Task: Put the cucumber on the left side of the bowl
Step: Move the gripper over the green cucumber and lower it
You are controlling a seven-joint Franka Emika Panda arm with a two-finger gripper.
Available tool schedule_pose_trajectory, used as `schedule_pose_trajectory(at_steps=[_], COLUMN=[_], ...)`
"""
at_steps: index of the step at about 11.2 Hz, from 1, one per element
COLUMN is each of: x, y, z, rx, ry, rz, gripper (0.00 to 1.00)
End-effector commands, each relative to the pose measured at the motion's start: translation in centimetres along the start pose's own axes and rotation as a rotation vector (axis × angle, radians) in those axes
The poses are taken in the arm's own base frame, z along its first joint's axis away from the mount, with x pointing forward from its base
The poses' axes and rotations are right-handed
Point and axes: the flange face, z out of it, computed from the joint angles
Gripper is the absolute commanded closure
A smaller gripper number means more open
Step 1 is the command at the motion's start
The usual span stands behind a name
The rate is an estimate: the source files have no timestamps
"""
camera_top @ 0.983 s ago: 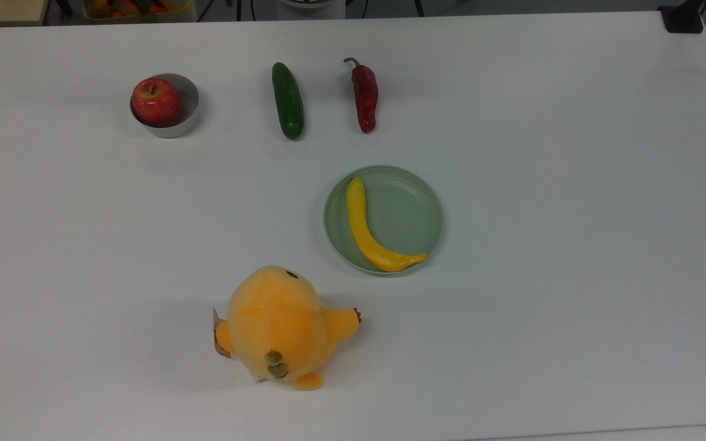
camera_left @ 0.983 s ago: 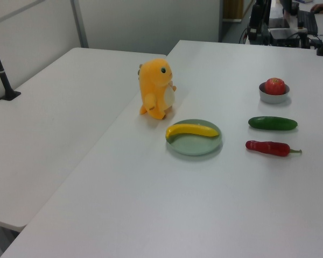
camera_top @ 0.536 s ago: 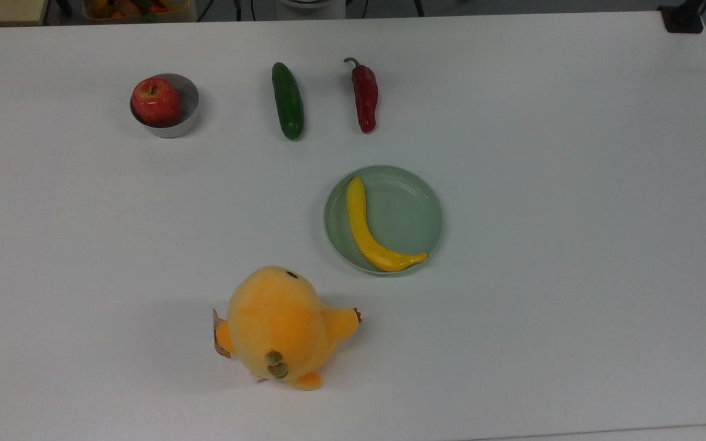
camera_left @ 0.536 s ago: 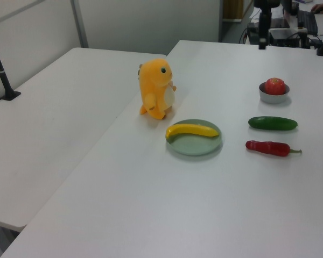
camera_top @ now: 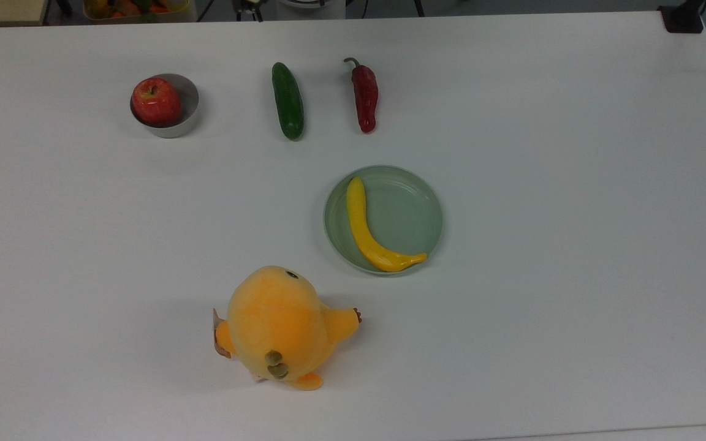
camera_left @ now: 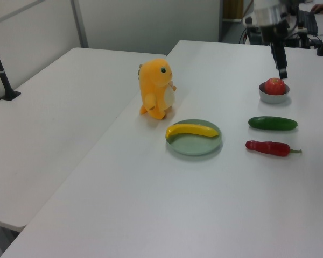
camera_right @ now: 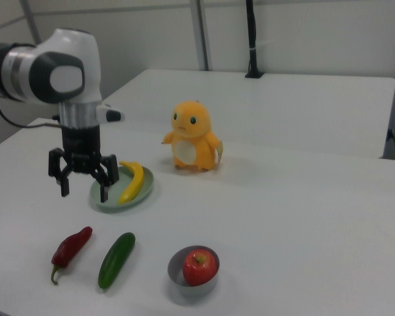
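While the cucumber point(camera_top: 287, 100) lies unmoved, the hand point(camera_right: 83, 189), fingers spread, has come lower in the left view.

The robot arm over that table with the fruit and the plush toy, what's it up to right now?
The gripper hangs open in the air above the table, holding nothing. The cucumber lies untouched between the red chili pepper and the small metal bowl, which holds an apple. In the top view the cucumber is on the bowl's right. A banana rests on the pale green plate, and the orange plush toy stands apart from them.
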Motion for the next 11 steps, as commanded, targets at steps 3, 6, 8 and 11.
schedule_pose_trajectory(at_steps=[3,6,8,11], x=[1.2,1.7,1.9,2.4], y=[1.0,1.4,1.6,1.9], z=[7.9,11.7,14.4,17.8], rx=[-0.044,-0.055,-0.065,-0.103], ry=[0.002,0.048,0.072,0.074], rz=[-0.020,-0.009,-0.011,-0.032], gripper=[0.00,0.00,0.00,0.00])
